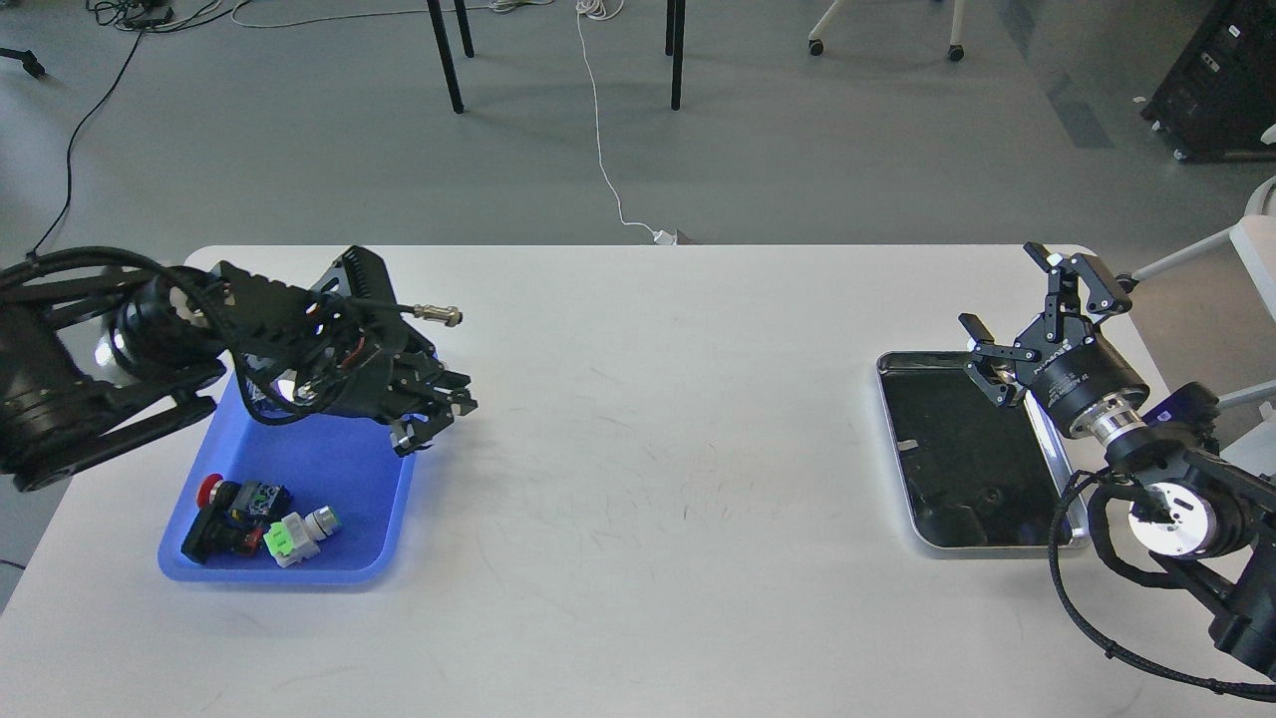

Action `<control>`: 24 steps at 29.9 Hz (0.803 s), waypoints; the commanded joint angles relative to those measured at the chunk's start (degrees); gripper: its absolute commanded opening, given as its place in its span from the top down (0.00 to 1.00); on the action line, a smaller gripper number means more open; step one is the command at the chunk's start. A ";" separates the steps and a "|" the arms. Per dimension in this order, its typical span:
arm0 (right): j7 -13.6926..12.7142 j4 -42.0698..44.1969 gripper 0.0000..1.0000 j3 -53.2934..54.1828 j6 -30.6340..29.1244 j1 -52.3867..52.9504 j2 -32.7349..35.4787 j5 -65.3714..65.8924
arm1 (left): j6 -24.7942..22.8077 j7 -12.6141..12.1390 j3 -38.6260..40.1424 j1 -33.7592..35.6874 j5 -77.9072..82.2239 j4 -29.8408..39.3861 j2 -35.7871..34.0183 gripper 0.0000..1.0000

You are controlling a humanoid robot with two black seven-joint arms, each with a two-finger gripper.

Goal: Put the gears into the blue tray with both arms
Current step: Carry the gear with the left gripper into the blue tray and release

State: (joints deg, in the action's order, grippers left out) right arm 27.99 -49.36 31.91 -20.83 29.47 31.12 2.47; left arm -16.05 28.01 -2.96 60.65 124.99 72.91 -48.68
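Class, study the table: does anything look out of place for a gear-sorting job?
Yes. The blue tray holds a red-capped push button and a green-and-white switch block, not gears. No gears can be made out anywhere.

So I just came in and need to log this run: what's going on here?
A two-armed robot is working at a white table. Its left gripper hangs over the right rim of the blue tray, which holds a red-capped push button and a green-and-white switch block. Its right gripper is open above the metal tray. No gears can be made out.
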 commanded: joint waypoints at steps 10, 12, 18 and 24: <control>0.01 -0.21 0.01 0.17 0.00 -0.03 0.08 -0.01 | 1.11 -0.01 2.70 -7.99 0.01 -7.95 -6.16 0.80; 0.01 -0.21 0.01 0.26 0.00 -0.03 0.08 -0.01 | 1.20 -0.01 3.66 -8.52 0.01 -10.31 -4.94 0.79; 0.01 -0.83 0.01 0.17 0.00 -0.11 0.08 -0.01 | 3.22 -0.01 3.93 -10.02 -1.50 -15.51 -2.47 0.77; 0.01 -0.92 0.01 0.17 0.09 -0.11 0.08 -0.01 | 3.40 -0.01 4.02 -10.20 -1.59 -15.69 -1.24 0.65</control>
State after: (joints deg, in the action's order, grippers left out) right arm 28.01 -50.20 32.11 -20.78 29.36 31.21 2.46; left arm -12.71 28.00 0.99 50.53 123.43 57.36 -50.52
